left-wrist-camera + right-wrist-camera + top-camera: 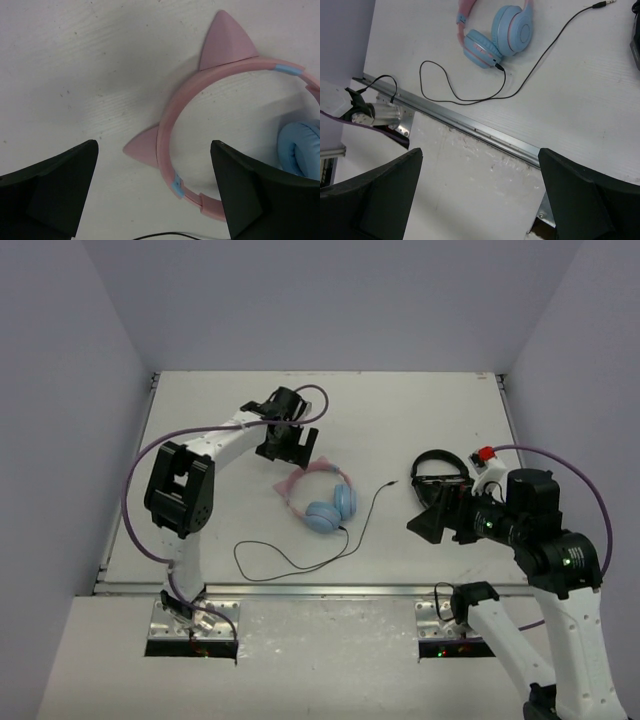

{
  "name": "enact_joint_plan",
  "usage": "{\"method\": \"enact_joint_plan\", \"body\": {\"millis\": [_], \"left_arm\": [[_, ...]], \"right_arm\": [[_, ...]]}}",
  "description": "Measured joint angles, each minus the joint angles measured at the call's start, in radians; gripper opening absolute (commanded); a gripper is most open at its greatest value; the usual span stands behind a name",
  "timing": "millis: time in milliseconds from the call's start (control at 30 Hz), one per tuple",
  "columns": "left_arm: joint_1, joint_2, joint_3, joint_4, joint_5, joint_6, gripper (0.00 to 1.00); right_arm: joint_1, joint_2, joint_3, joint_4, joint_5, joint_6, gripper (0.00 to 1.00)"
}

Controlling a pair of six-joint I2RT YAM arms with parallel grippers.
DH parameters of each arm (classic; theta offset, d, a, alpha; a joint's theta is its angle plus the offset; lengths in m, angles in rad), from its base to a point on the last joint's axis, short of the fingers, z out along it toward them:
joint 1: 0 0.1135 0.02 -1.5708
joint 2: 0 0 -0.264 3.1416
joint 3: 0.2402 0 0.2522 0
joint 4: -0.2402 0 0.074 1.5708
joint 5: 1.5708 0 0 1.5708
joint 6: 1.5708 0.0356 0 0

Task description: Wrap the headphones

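The top external camera is looking down from above and behind the arm bases, taking in the whole white table (420, 420). The left wrist camera is hanging close, facing almost straight down at the headphones (165, 155), with only part of their headband fitting between its own fingers and part of one cup off to the right. The right wrist camera is sitting farther back, looking obliquely across the table's metal edge rail (470, 125). All three views are sharing the headphones.

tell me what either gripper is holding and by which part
Nothing is held. The left gripper, above the headphones, and the right gripper are both open and empty.
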Motion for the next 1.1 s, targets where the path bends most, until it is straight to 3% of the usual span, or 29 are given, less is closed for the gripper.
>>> {"method": "enact_joint_plan", "body": {"millis": [67, 233, 367, 467, 533, 567, 600, 867, 1100], "left_arm": [[0.001, 0.036, 0.013, 0.024, 0.001, 0.008, 0.88], [-0.006, 0.099, 0.012, 0.061, 0.006, 0.018, 0.60], [-0.023, 0.154, 0.011, 0.093, 0.005, 0.022, 0.55], [-0.039, 0.175, 0.000, 0.119, -0.006, 0.024, 0.40], [-0.043, 0.175, -0.001, 0.130, -0.010, 0.023, 0.35], [-0.046, 0.175, -0.002, 0.134, -0.010, 0.024, 0.26], [-0.046, 0.176, -0.002, 0.139, -0.010, 0.019, 0.03], [-0.064, 0.132, -0.051, 0.160, -0.069, -0.043, 0.00], [-0.166, -0.251, -0.127, -0.032, -0.314, -0.164, 0.01]], "right_arm": [[0.000, -0.023, -0.002, -0.008, -0.005, -0.002, 0.99], [0.000, -0.059, -0.005, -0.031, -0.007, -0.010, 0.99], [0.000, -0.061, -0.010, -0.042, -0.007, -0.010, 0.99], [0.000, -0.061, -0.010, -0.047, -0.006, -0.010, 0.99], [0.000, -0.061, -0.010, -0.048, -0.006, -0.012, 0.99], [0.000, -0.061, -0.010, -0.048, -0.006, -0.013, 0.99], [0.000, -0.062, -0.011, -0.047, -0.006, -0.013, 0.99], [0.000, -0.080, -0.085, 0.016, -0.022, -0.014, 0.99], [0.000, -0.077, -0.242, 0.308, -0.188, 0.006, 0.99]]}}
